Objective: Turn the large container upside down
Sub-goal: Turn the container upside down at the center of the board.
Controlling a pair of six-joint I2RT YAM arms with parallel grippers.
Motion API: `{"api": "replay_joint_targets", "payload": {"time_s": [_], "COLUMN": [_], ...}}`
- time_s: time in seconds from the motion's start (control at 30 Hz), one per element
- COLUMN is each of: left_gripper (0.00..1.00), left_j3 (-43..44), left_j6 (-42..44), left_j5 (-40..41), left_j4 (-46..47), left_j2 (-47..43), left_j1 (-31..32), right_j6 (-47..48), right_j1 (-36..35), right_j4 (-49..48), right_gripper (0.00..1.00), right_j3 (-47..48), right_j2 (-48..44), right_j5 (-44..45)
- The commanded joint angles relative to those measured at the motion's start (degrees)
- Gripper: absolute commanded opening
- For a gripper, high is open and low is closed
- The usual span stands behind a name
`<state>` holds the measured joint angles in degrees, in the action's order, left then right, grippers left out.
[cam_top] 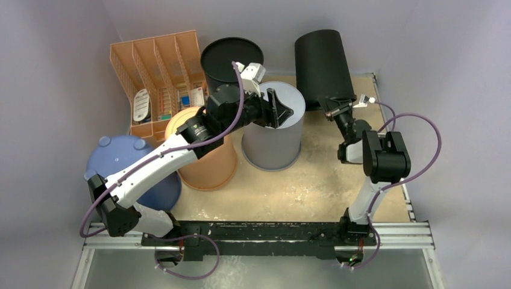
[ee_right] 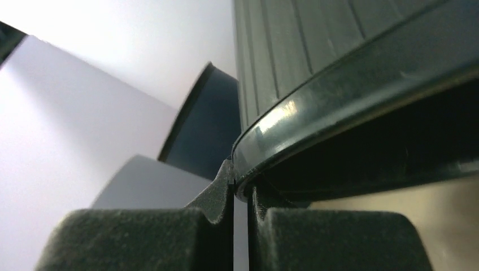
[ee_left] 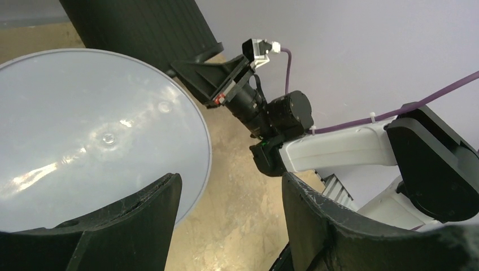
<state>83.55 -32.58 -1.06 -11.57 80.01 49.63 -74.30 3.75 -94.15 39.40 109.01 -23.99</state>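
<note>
Pinching the rim of the container [cam_top: 322,63], your right hand [cam_top: 333,111] has its 2 fingers almost together, with only the lip of the rim between them. The right wrist view shows this closely: 1 finger [ee_right: 141,237] lies on the ribbed outer wall side and the other sits inside the mouth. The container is at the far right of the desk [cam_top: 313,186], tilted, with its closed end up toward the back wall and its mouth low toward the hand. You cannot tell whether the rim touches the desk.

Your left hand [cam_top: 278,108] is part open and holds nothing. It hangs over the grey bin [cam_top: 271,141], which stands with a flat closed face up, just left of the container. An orange bin [cam_top: 211,165] stands beside the grey bin under the left arm, with a blue tub [cam_top: 114,156] further left. Behind them are a black bin [cam_top: 229,54], mouth up, and an orange rack [cam_top: 156,66].
</note>
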Motion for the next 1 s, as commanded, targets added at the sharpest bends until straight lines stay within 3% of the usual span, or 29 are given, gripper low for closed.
{"api": "replay_joint_targets", "payload": {"time_s": [0.0, 0.4, 0.5, 0.73, 0.87, 0.97], "left_gripper": [0.65, 0.65, 0.65, 0.65, 0.65, 0.66], "left_j3": [-0.28, 0.24, 0.73, 0.1, 1.6, 1.91], "left_j6": [-0.81, -0.79, -0.82, -2.23, -2.09, -1.96], "left_j5": [-1.27, -3.23, -3.57, -3.87, -3.52, -2.62], "left_j4": [4.58, 4.9, 4.47, 5.31, 4.5, 4.14], "left_j2": [-0.76, 1.16, 1.58, 1.78, 1.88, 1.36], "left_j1": [-0.23, -0.23, -0.23, -0.23, -0.23, -0.23], "right_j6": [6.27, 5.69, 3.86, 0.42, 0.14, 0.37], "right_j1": [0.2, 0.38, 0.38, 0.38, 0.53, 0.7], "right_j4": [-22.66, -22.72, -22.67, -22.51, -21.79, -21.41], "right_gripper": [0.0, 0.0, 0.06, 0.49, 0.96, 1.0], "right_j3": [-8.38, -19.09, -20.38, -23.58, -25.73, -27.21], "right_j2": [-0.17, 0.59, 1.61, 1.37, -1.05, -3.31], "right_j5": [-0.31, 5.23, 7.92, 12.52, 14.06, 15.87]}}
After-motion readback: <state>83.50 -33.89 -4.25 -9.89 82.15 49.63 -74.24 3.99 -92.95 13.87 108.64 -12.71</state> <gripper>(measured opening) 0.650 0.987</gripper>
